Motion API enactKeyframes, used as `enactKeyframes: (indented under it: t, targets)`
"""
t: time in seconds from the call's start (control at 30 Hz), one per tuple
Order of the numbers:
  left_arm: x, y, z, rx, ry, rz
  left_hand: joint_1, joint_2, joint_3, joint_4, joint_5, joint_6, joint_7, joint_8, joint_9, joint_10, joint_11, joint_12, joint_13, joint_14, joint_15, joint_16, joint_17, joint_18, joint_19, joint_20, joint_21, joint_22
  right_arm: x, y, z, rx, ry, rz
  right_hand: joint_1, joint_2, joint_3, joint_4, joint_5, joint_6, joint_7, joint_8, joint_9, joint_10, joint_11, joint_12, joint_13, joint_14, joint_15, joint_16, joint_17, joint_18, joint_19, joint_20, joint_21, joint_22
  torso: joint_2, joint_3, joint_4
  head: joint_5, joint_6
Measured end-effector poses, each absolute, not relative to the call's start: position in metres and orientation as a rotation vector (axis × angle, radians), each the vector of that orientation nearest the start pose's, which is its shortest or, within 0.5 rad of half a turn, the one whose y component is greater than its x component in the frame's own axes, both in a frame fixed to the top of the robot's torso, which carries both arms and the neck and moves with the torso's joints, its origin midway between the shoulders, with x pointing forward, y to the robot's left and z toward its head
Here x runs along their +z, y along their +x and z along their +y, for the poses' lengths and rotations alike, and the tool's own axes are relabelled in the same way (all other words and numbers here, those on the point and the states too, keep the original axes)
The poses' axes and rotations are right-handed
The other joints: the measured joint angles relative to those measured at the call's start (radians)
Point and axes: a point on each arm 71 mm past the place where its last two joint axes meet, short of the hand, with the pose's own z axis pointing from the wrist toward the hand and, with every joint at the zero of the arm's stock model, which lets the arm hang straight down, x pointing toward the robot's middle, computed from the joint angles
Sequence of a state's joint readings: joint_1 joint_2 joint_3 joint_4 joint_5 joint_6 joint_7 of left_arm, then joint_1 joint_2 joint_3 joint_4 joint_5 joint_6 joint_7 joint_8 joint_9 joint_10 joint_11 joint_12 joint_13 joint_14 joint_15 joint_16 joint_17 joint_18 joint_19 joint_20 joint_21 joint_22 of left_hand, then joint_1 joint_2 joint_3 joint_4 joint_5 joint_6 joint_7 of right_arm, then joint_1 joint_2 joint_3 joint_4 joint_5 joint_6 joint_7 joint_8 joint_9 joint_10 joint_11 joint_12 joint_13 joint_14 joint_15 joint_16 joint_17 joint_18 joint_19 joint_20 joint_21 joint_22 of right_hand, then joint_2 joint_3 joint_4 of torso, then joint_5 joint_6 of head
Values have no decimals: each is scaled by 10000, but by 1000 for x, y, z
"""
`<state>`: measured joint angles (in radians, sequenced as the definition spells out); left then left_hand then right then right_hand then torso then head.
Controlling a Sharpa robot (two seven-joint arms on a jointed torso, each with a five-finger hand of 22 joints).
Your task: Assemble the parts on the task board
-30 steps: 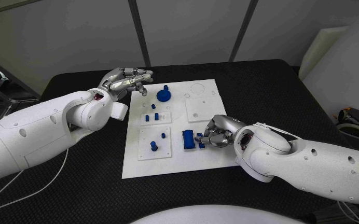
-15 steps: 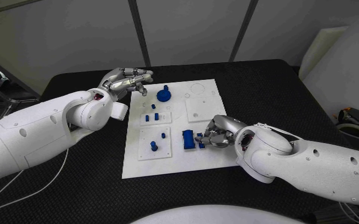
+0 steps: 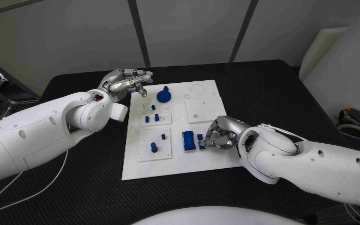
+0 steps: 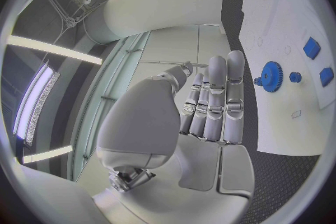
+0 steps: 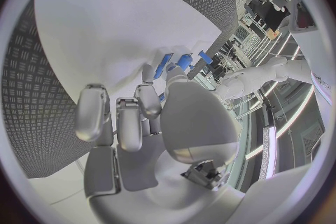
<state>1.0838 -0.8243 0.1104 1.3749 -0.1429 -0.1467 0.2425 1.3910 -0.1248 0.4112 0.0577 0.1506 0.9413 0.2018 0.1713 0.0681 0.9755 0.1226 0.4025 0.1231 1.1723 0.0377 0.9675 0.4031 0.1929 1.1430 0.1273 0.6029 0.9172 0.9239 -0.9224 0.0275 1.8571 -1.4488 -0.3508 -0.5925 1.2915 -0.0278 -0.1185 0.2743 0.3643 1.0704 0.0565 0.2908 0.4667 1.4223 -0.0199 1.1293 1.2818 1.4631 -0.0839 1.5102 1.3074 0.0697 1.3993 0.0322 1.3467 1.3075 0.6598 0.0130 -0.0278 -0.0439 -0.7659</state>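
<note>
The task board (image 3: 174, 157) lies mid-table. The right hand (image 3: 218, 134) at its right edge has its fingertips at a small blue part (image 3: 200, 141). The left hand (image 3: 126, 82) hovers empty, fingers loosely curled, off the far-left corner.

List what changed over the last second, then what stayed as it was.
Little changed. The right hand drew slightly to the right along the board's near right side, and the small blue part at its fingertips did not shift with it. The left hand stayed raised at the far left corner of the task board, holding nothing. The blue gear and the other parts kept their places.
</note>
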Motion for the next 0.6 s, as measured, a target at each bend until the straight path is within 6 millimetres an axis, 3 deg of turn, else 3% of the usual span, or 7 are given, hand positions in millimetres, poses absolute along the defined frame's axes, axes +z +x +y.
enactKeyframes:
  t: [0.37,0.6]
  targets:
    - [-201,509,238,-15043,-11191,15414,0,0,0,0,0,0,0,41,0,-32,33,0,-1,0,0,0,-12,1,-16,16,-44,-10,-255,382,-171,5327,1846,19748,1114,66,63,-472,-1529,99,-12,-72,-25,-58,58,-7,36,-1,4,0,0,1,0,0,0,-1,-2,0,13,25,-23]
    - [-201,509,238,-15042,-11192,15413,0,0,0,0,0,0,0,41,0,-32,32,0,0,0,0,0,-11,1,-16,16,-44,-9,-253,381,-170,5435,1720,19672,1246,123,77,-487,-1611,99,-12,-72,-21,-39,39,-7,38,-16,21,0,0,0,0,0,0,0,0,-1,1,26,-13]
